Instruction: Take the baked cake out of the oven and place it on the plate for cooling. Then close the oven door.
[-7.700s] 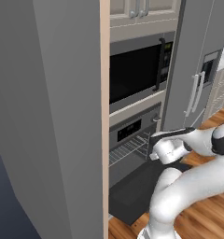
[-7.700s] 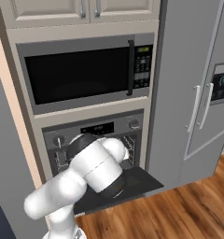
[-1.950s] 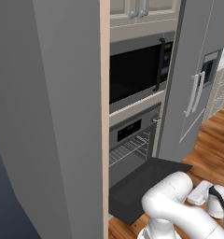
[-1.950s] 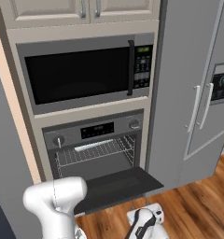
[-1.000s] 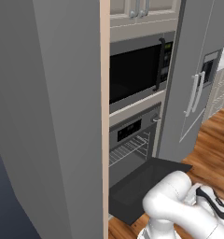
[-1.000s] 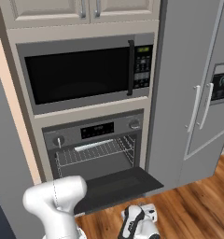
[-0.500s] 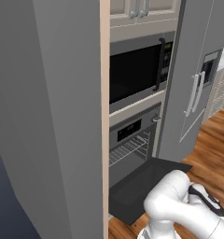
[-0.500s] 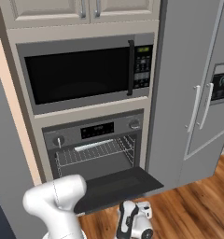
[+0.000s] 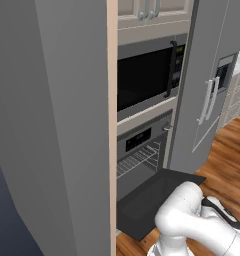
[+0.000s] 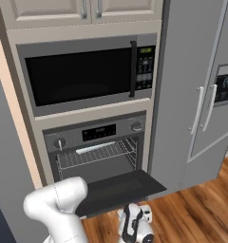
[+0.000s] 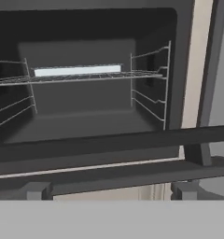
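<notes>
Oven (image 10: 97, 142): built into the cabinet wall, above and behind the gripper; two round knobs flank a dark display strip.
Oven door (image 10: 118, 190): folded down flat, just above the gripper in the right base view; in the hand view its front edge and bar handle (image 11: 114, 140) cross the picture right ahead of the finger tips.
Wire rack (image 11: 81, 77): inside the oven, beyond the door, level; a pale flat strip (image 11: 76, 70) lies along its back.
Gripper (image 11: 109, 191): low, under the door's front edge, facing into the oven; jaws spread to their widest, nothing between them; whether the fingertips (image 11: 37, 190) touch the door cannot be told.
Arm (image 9: 192, 220): bent low before the oven, wrist near the wooden floor (image 10: 196, 209).
Microwave (image 10: 87, 73): directly above the oven, door closed, upright handle on its right.
Fridge (image 10: 201, 95): to the right of the gripper, tall grey doors closed.
Upper cupboards (image 10: 82, 9): above the microwave, closed.
</notes>
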